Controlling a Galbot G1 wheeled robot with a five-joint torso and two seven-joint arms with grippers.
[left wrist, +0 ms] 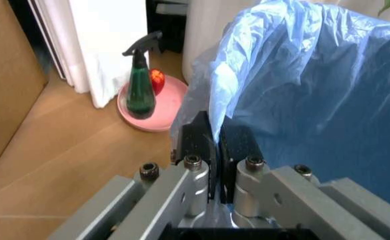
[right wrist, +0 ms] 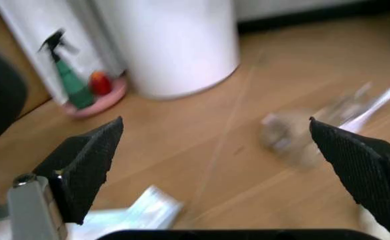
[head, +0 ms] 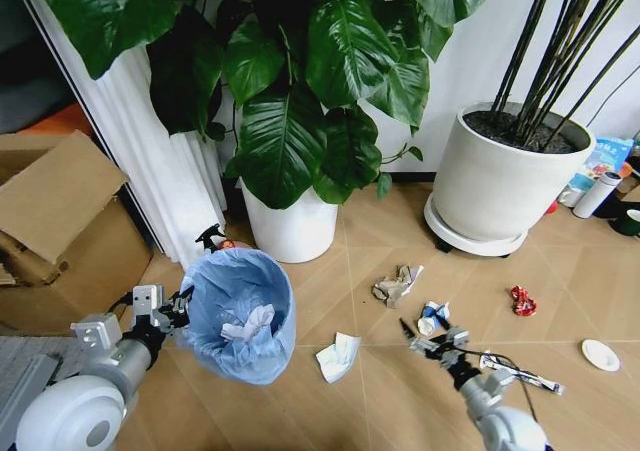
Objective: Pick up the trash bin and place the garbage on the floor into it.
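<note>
Left end effector (left wrist: 216,145) was pressed together on the rim of the small round trash bin (head: 240,316) lined with crinkled light-blue translucent plastic, pinching the liner at the bin's left edge; whether the bin stood on the floor or hung clear of it could not be told. One crumpled white paper scrap (head: 247,324) lay inside the bin. Right end effector (right wrist: 218,165) was spread wide and held above the light tan chevron-plank floor (head: 350,241), near the scattered garbage.

Progress, as judged: the bin was secured, and collection was barely begun. Remaining on the floor were a folded white paper piece (head: 338,356) just beside the bin, a crumpled tan wrapper (head: 397,285), a blue-and-white printed wrapper (head: 433,317), a red crinkled wrapper (head: 522,301), a white round disc (head: 600,355) and a long flat printed wrapper (head: 520,373).
</note>
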